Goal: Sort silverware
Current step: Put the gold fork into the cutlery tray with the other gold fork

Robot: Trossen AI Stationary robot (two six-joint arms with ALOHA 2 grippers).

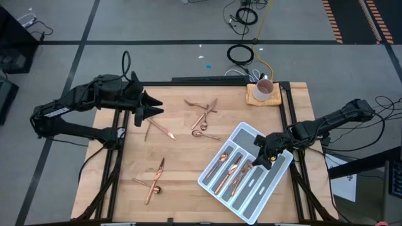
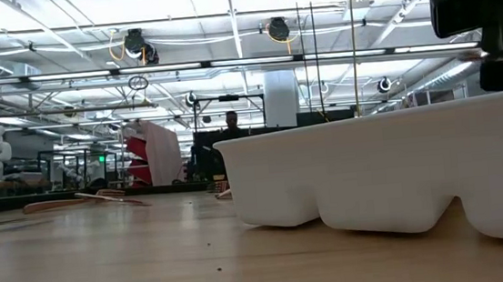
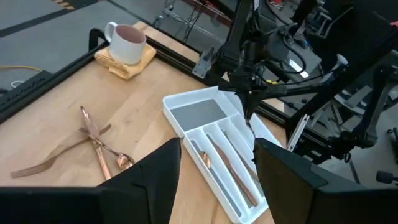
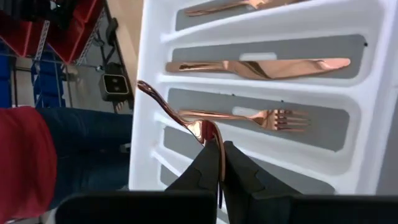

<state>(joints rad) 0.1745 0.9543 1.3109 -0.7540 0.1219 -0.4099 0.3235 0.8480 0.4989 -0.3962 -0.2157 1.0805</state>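
Note:
The grey-white divided tray (image 1: 251, 188) lies slantwise at the table's right. In its compartments lie a copper fork (image 4: 261, 117), a knife (image 4: 261, 66) and another piece (image 4: 236, 6). My right gripper (image 1: 264, 157) hovers over the tray, shut on one copper piece of silverware (image 4: 186, 118); I cannot tell which kind. More silverware lies loose on the wood: a crossed group (image 1: 204, 116) at the middle far side, two pieces (image 1: 160, 129) left of it, and a group (image 1: 154, 182) near the front left. My left gripper (image 1: 154, 112) is raised over the table's far left, open and holding nothing. My right gripper pinches one end of the thin copper piece (image 4: 219, 158) between its two fingers. The fingers slant down from the table's right side. The piece runs on ahead of the fingertips over the tray, and its free end (image 4: 146, 89) curves away. I cannot tell whether it touches the tray.
A pink-and-white mug (image 1: 264, 89) stands on a tan pad at the far right corner. Black frame rails (image 1: 289, 107) run along the table's edges. A person's jeans (image 4: 81, 149) show beyond the table's front edge. Bare wood (image 1: 188, 157) lies between tray and loose silverware.

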